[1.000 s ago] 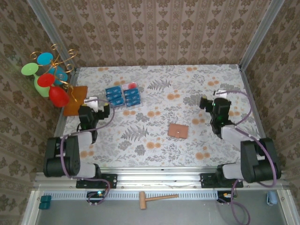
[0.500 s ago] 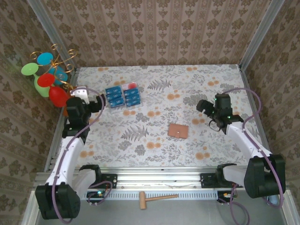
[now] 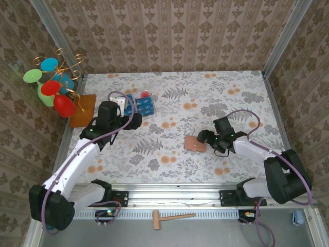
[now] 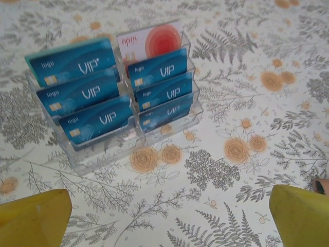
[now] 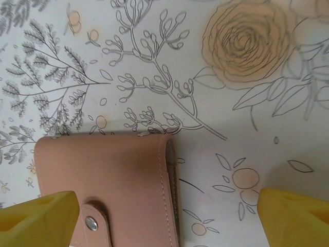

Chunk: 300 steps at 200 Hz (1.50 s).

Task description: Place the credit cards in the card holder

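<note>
Several blue credit cards [image 4: 79, 92] marked VIP stand in the slots of a clear plastic tray [image 4: 97, 154], which sits at the table's back left [image 3: 140, 106]. My left gripper [image 4: 167, 226] is open, its yellow fingertips [image 4: 33, 218] wide apart over bare tablecloth just short of the tray; it also shows from above [image 3: 132, 120]. The tan card holder [image 5: 108, 190] lies folded shut with its snap strap fastened, mid-table [image 3: 195, 144]. My right gripper [image 5: 164, 221] hangs open over the holder's right edge, and from above [image 3: 204, 138] touches nothing.
A red-and-white card [image 4: 149, 43] stands in the tray's back right slot. An orange-brown mat [image 3: 82, 109] and a rack of coloured glasses [image 3: 51, 87] occupy the far left. A wooden mallet [image 3: 172, 218] lies below the table's front rail.
Both arms have unfolded. The left gripper has swung right to the card tray. The right gripper has moved left and nearer, down to the card holder.
</note>
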Available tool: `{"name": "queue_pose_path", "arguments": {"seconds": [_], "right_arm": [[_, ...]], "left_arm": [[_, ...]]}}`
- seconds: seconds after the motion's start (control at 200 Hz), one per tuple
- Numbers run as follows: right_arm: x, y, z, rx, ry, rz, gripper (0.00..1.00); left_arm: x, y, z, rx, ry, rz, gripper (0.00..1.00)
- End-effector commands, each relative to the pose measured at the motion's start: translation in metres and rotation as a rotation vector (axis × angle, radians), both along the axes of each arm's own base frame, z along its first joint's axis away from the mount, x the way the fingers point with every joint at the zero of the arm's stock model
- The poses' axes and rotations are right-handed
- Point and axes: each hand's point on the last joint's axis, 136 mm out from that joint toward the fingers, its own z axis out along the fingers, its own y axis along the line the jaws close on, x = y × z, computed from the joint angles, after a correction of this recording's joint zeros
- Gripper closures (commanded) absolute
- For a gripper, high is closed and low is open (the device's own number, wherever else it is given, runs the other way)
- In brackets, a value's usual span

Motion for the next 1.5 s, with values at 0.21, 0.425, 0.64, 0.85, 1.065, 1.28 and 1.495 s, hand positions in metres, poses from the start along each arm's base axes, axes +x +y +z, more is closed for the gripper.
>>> {"name": "queue_pose_path", "arguments": {"seconds": [0.21, 0.425, 0.64, 0.85, 1.065, 1.28, 1.495], "right_arm": [[0.014, 0.047, 0.003, 0.092, 0.013, 0.032, 0.09], [0.047, 0.107, 0.018, 0.202, 0.003, 0.107, 0.09], [0.088, 0.168, 0.033, 0.272, 0.009, 0.231, 0.16], [0.072, 0.144, 0.048, 0.135, -0.031, 0.241, 0.14], [0.033, 0.100, 0.036, 0.022, -0.026, 0.199, 0.09], [0.010, 0.079, 0.025, -0.039, -0.004, 0.175, 0.13], [0.011, 0.089, 0.025, 0.009, -0.023, 0.212, 0.32]], "left_arm": [[0.008, 0.023, 0.004, -0.041, -0.016, 0.231, 0.00], [0.006, 0.018, -0.002, -0.040, 0.027, 0.210, 0.00], [0.008, -0.008, -0.006, -0.091, 0.059, 0.099, 0.00], [0.003, -0.035, -0.007, -0.139, 0.067, -0.040, 0.00], [-0.011, -0.074, -0.026, -0.164, 0.124, -0.169, 0.00], [-0.026, -0.115, -0.050, -0.199, 0.221, -0.269, 0.00], [-0.043, -0.144, -0.071, -0.228, 0.276, -0.340, 0.00]]}}
